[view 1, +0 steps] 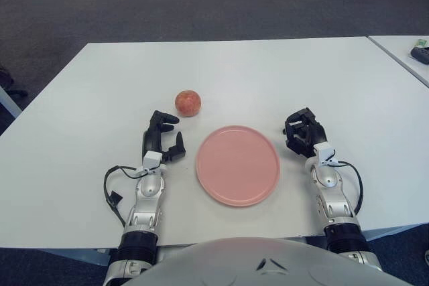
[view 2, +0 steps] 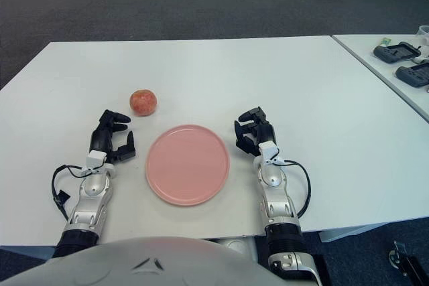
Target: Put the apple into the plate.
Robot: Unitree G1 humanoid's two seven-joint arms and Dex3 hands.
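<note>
My left hand point(view 1: 163, 137), fingers spread and empty, sits just short of the round red apple point(view 1: 188, 103) (firm, smooth, likely slippery); I'd cup its sides, toward the near edge's flat pink plate point(view 1: 238, 164).

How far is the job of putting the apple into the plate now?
Nothing is done yet. The apple sits on the table, beyond the empty pink plate. The left hand is open just short of the apple, holding nothing; the right hand rests beside the plate. Grasping and placing remain.
</note>
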